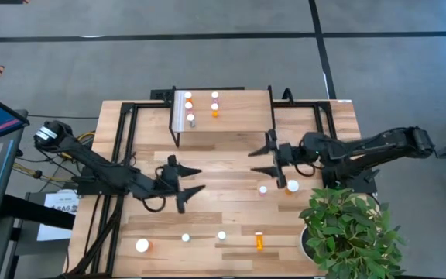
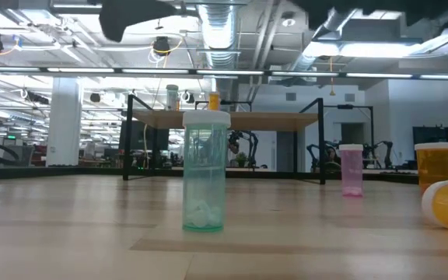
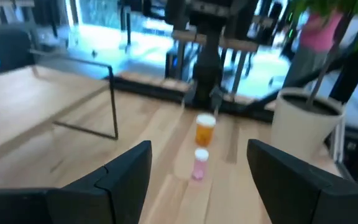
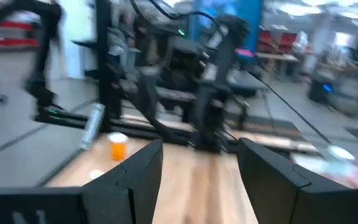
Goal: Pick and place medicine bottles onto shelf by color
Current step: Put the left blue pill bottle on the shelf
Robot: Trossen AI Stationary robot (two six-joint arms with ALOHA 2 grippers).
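Left pincer (image 1: 194,183) part open, empty, mid-bench, facing pink bottle (image 1: 262,189) and orange bottle (image 1: 292,186) | right pincer (image 1: 263,160) open, empty, I hold it clear below shelf (image 1: 231,116) | shelf carries five bottles; four wait along bench (image 1: 231,225) front

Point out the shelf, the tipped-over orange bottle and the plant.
shelf (image 1: 235,124): high view, bare wood of its top.
tipped-over orange bottle (image 1: 259,242): high view, middle of its body lying on the table.
plant (image 1: 347,232): high view, its leaves at the table's right corner.
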